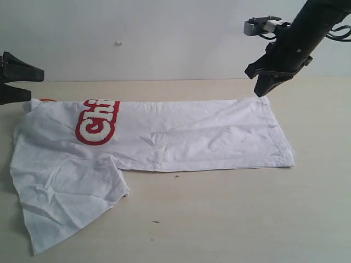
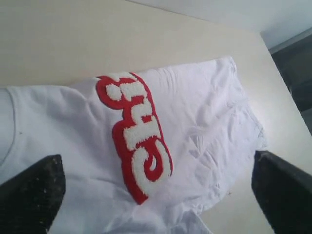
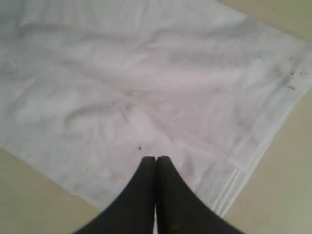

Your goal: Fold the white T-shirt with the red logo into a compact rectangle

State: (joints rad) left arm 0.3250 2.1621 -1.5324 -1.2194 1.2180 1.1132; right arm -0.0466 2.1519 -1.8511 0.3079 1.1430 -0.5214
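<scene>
The white T-shirt (image 1: pixel 181 137) lay on the table (image 1: pixel 236 219), folded into a long band with one sleeve spread out. The left gripper (image 1: pixel 27 83) hung beside its collar end, near the red logo (image 1: pixel 98 121), jaws wide apart. The right gripper (image 1: pixel 263 90) hovered at its hem corner, jaws pressed together, empty.
</scene>
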